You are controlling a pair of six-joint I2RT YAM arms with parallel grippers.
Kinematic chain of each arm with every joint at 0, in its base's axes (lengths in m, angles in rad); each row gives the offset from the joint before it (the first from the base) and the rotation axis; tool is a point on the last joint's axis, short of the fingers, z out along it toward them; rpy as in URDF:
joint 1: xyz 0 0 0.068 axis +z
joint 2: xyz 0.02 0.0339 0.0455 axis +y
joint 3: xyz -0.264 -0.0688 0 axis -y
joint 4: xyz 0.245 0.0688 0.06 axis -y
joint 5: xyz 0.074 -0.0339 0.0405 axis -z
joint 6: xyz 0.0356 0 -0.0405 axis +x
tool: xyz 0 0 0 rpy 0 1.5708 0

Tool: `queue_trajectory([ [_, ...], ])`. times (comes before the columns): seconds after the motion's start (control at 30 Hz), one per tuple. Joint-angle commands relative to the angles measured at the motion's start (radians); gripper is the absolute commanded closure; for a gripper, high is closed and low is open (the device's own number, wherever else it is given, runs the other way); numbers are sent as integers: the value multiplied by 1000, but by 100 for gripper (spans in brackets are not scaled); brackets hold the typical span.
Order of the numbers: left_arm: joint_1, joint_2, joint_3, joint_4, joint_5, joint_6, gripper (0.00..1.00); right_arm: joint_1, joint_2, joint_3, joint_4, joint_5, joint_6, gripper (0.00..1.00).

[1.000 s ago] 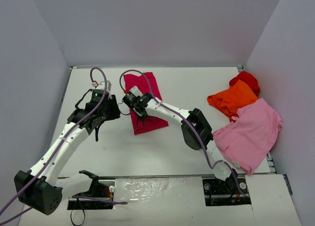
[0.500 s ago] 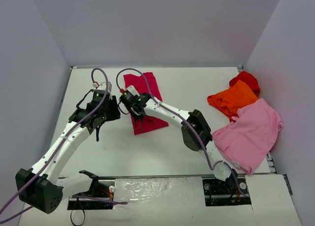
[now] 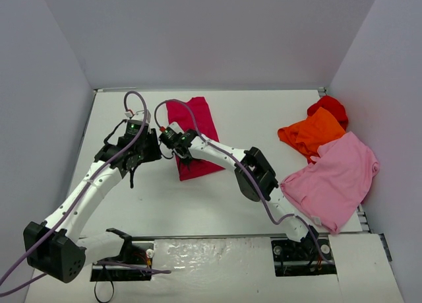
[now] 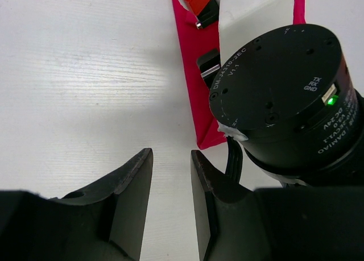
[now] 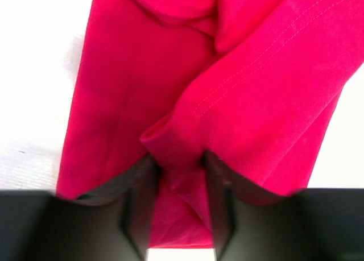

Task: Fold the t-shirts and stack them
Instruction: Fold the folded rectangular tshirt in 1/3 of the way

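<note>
Not clamped, but within the right gripper (image 5: 178, 161): a raised fold of the crimson t-shirt (image 5: 187, 90), lying between the parted fingers (image 5: 139, 198) and spilling past them on either side. From above, lying as a long narrow folded strip on the white table (image 3: 264, 118), left of centre and reaching toward the far wall, with the right gripper down on its near-left part. Just to the left of that strip, the left gripper (image 4: 170, 158) over bare tabletop, apart from the cloth. Through the left wrist camera: jaws parted by a narrow gap, nothing between them, only white surface below. Ahead and to the right, the near corner of the crimson strip, partly hidden by a black round motor housing (image 4: 284, 96) with a green light. Well apart, along the right edge of the table: orange t-shirt (image 3: 313, 134), bright red t-shirt (image 3: 330, 107) touching it on the far side, light pink t-shirt (image 3: 336, 174) on the near side, meeting the orange one's edge. All three loose and crumpled, unfolded.
</note>
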Motion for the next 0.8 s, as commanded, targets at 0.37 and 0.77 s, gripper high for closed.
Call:
queue_trajectory([
  [0.37, 3, 24, 28, 71, 10, -4, 70, 10, -108, 32, 8, 21, -18, 73],
  [0.77, 3, 34, 23, 70, 17, -5, 70, 10, -77, 51, 10, -6, -13, 53],
])
